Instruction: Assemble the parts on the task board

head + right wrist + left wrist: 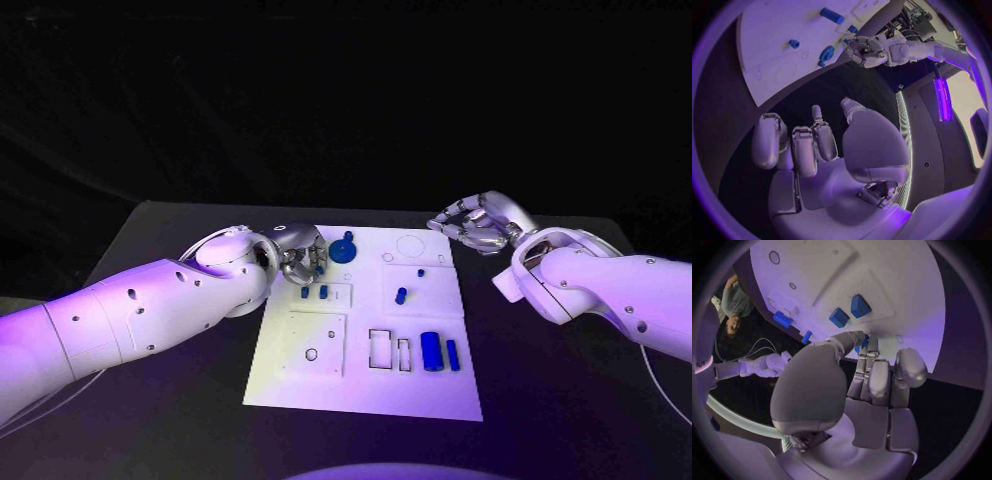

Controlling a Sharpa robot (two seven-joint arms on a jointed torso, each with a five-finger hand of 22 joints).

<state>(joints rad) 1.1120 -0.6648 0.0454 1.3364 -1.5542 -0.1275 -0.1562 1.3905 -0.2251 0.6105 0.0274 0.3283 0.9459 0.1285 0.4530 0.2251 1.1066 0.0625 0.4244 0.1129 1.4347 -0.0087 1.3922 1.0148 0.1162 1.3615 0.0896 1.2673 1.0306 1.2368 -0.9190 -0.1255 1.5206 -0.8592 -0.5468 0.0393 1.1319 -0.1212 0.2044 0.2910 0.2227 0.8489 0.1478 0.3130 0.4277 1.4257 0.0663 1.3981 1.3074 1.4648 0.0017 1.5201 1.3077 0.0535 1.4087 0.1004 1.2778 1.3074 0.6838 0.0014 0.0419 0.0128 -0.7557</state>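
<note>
The white task board lies in the middle of the black table. My left hand hovers over the board's far left edge. Its thumb and fingers close around a small blue part. Two square blue parts sit in a recess just beyond those fingertips. A round blue part lies right beside the hand. My right hand hangs off the board's far right corner, empty, fingers apart from the thumb. Two blue cylinders lie near the board's front right.
Small blue pegs sit mid-board, with empty rectangular slots left of the cylinders. The right wrist view shows the board, the round part and my left hand. Bare black table surrounds the board.
</note>
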